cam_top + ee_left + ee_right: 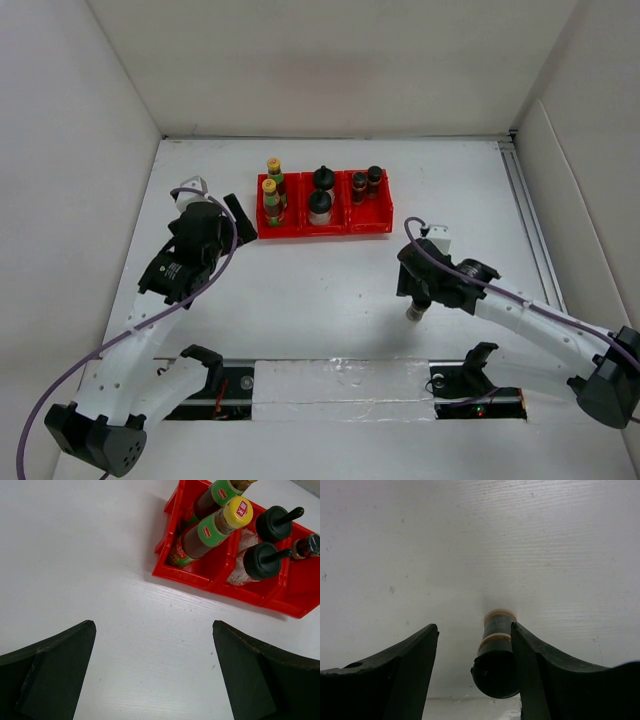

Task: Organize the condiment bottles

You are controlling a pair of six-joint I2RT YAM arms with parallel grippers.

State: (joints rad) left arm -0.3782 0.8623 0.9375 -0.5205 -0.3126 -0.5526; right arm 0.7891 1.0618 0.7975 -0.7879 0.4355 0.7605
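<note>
Your right gripper [474,629] is open partway, with one dark-capped shaker [495,655] between its fingers. The shaker's side rests against the finger on the right of the wrist view, and a clear gap separates it from the other finger, so the jaws are not closed on it. Its dark end points back toward the palm and its tan-banded end points out along the fingers. It stands upright on the table [320,290]. In the top view it shows right at the fingertips, on the side of the hand facing the arm bases, well apart from the tray [200,580].

Your left gripper [154,625] is spread wide and holds nothing; only bare table shows between its fingers. The red tray lies ahead of this hand and off toward its right finger, near but not touching. The compartment closest to the hand holds the two yellow-capped bottles [212,530], standing one behind the other. The next compartment across holds the two white jars [245,569] with black lids. The compartment farthest from the hand holds the other two shakers [358,186], side by side; only one of them shows at the edge of the wrist view.
</note>
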